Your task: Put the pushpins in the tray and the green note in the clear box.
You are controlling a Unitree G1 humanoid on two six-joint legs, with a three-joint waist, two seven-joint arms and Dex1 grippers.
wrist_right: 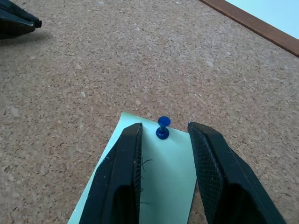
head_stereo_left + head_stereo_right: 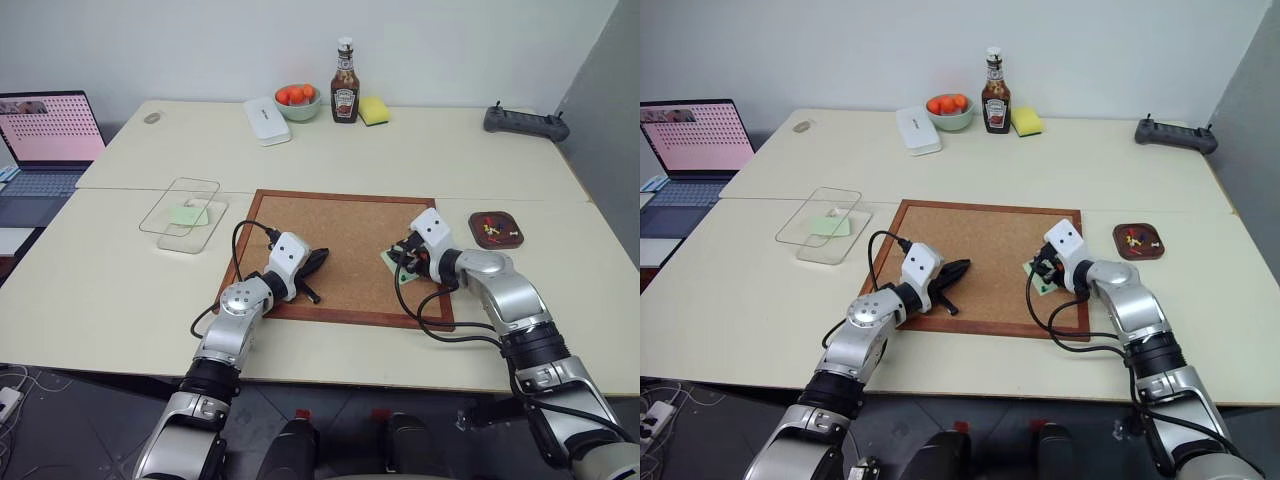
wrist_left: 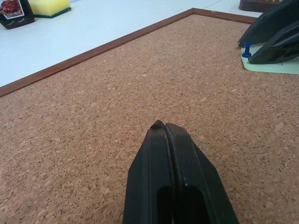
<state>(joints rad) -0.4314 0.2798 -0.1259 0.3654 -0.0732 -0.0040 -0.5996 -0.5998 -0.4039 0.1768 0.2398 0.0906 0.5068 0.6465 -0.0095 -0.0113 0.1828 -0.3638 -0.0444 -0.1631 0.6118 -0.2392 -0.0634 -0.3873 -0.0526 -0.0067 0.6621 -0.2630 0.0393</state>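
A pale green note lies on the cork board near its right edge, held down by a blue pushpin. My right gripper is low over that note, open, with the pin standing just ahead between its two fingertips. My left gripper is shut and empty over the board's left part. The dark reddish tray sits right of the board with a few pins in it. Left of the board is the clear box, with another green note in it.
Along the table's far edge stand a white case, a pale green fruit bowl, a sauce bottle and a yellow sponge. A black controller lies far right, a laptop far left.
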